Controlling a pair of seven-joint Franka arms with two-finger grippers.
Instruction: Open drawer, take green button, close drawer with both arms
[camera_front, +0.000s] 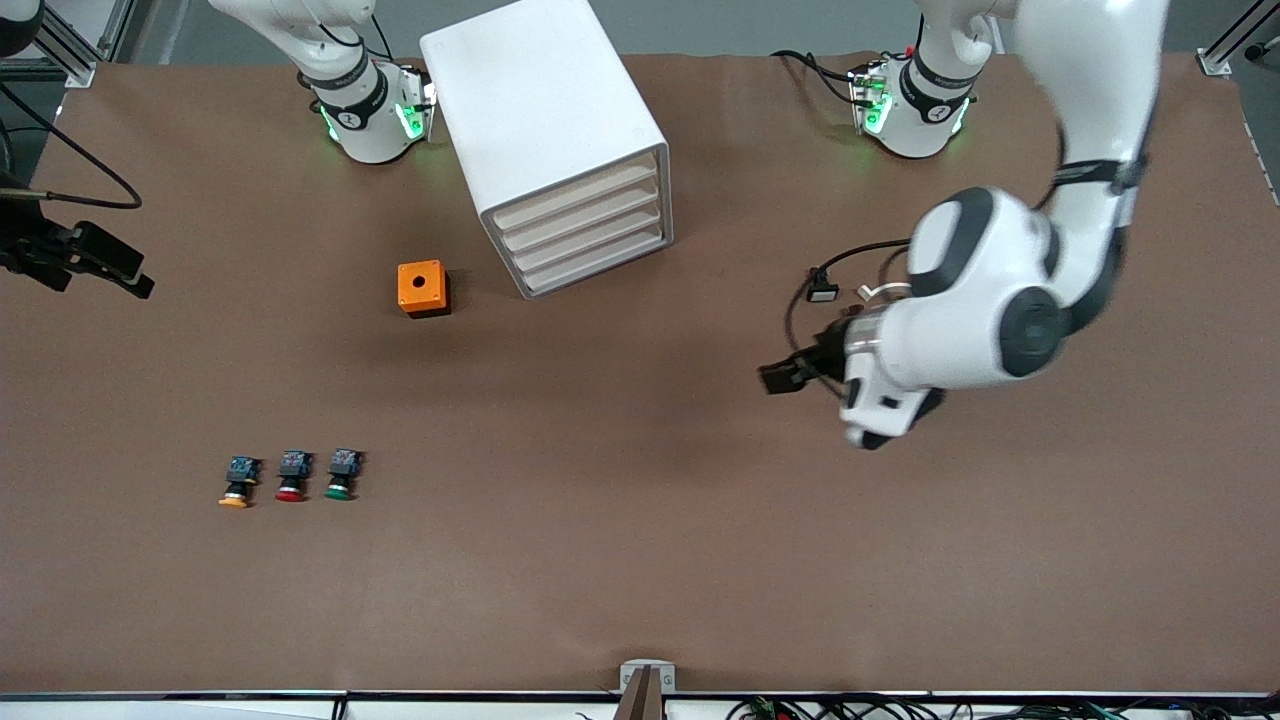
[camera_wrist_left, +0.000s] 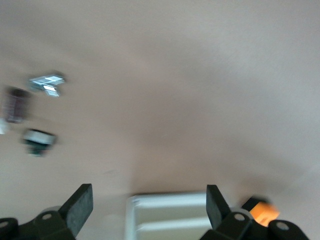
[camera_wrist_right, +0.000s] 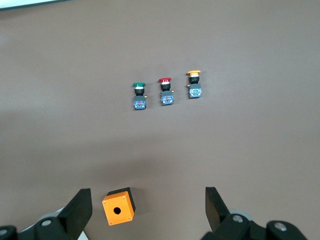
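Note:
The white cabinet (camera_front: 545, 110) stands near the robots' bases, with all four drawers (camera_front: 585, 235) shut. It also shows in the left wrist view (camera_wrist_left: 170, 215). The green-capped button (camera_front: 340, 475) lies on the table nearer the front camera, toward the right arm's end, beside a red one and a yellow one. It also shows in the right wrist view (camera_wrist_right: 139, 96). My left gripper (camera_front: 787, 376) is open and empty in the air, pointing toward the cabinet; in its wrist view (camera_wrist_left: 149, 197) the cabinet lies between the fingers. My right gripper (camera_wrist_right: 147, 197) is open and empty, high over the table; it is at the left edge of the front view.
A small orange box with a round hole (camera_front: 423, 288) sits beside the cabinet, toward the right arm's end. The red-capped button (camera_front: 292, 477) and the yellow-capped button (camera_front: 238, 482) lie in a row with the green one. My right gripper (camera_front: 90, 258) juts in at the table's edge.

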